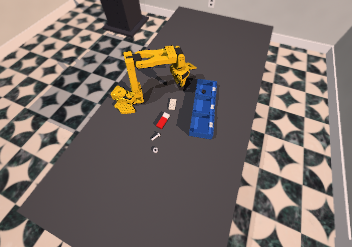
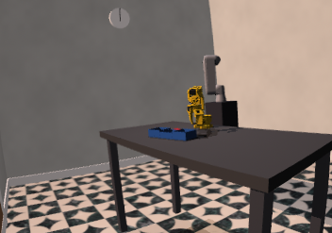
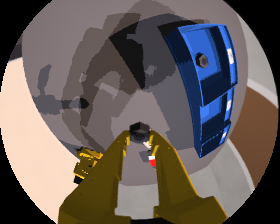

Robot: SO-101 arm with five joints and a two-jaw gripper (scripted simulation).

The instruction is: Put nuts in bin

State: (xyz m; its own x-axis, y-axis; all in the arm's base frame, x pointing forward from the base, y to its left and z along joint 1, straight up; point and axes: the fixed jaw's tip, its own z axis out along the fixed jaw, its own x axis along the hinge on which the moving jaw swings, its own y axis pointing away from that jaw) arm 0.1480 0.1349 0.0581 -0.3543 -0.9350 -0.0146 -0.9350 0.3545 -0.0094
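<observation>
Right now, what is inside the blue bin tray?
In the blue bin tray, the compartment nearest the gripper holds one dark nut. The other compartments look bare from the top view. The letters on the bins are too small to read.

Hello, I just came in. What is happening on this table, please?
A small yellow arm holds a small dark nut in its closed gripper, raised beside the blue bin tray. One dark nut already lies in the tray's end compartment. A red-and-white block, a bolt and a washer-like piece rest on the table.
</observation>
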